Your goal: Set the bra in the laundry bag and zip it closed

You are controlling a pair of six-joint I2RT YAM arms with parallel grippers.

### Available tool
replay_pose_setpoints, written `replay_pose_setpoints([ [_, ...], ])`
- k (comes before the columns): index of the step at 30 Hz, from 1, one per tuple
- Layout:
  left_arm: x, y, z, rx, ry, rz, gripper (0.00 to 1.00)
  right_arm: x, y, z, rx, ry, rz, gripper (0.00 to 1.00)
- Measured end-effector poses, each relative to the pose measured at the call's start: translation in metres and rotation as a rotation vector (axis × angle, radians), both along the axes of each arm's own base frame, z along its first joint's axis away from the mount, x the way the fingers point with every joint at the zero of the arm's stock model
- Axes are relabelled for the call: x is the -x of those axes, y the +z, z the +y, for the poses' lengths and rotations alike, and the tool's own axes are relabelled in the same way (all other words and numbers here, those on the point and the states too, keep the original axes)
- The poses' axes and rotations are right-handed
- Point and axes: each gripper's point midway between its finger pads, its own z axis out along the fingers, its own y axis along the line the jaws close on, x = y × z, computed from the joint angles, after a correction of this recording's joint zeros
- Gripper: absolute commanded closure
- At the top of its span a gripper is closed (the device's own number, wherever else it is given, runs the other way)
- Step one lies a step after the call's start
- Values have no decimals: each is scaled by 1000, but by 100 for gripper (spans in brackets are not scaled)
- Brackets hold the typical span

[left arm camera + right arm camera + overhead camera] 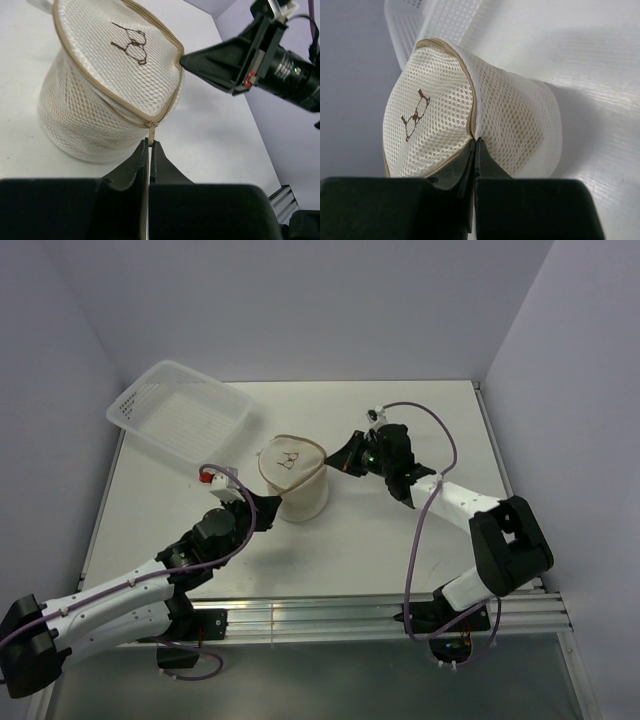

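Table (400, 540) bears laundry bag (296, 485); wrist reveals left tool (150, 146) pinching zip-tab (151, 134).

I see the laundry bag (293, 480) standing on the counter (400, 540), near its middle. The basket (180, 418) lies behind and to the left of the bag, at the counter's far left corner. The left end effector (275, 508) sits at the bag's near-left side, clamped on the zipper pull (150, 134) at the rim. The right end effector (345, 462) sits at the bag's right side, pinching the rim there.
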Motion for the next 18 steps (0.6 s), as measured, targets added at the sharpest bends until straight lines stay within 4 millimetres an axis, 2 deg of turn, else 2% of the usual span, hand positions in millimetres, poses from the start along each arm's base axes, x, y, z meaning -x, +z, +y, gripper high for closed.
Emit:
replay_pose_setpoints([
  [1, 0, 0, 2, -5, 2, -2, 100, -4, 1, 4, 9, 20, -2, 95],
  [2, 1, 0, 2, -9, 2, -4, 100, -8, 1, 8, 19, 39, -3, 86],
  [4, 1, 0, 2, -13, 1, -5, 100, -15, 1, 10, 42, 51, -8, 61],
  [5, 1, -2, 2, -19, 0, -2, 100, -18, 0, 8, 52, 44, -8, 39],
  [7, 0, -4, -1, -23, -8, 3, 100, -21, -2, 1, 75, 23, -10, 28],
  [10, -2, -13, -12, -37, -30, 27, 100, -11, -1, -5, 90, -6, -11, 27],
  [13, -6, -15, -25, -43, -56, 41, 100, 23, 3, 0, 69, 13, -19, 27],
  [15, -8, -11, -33, -29, -77, 35, 100, 50, 6, 10, 43, 47, -20, 29],
  [18, -9, -3, -40, -5, -97, 24, 100, 77, 11, 27, -1, 103, -17, 31],
])
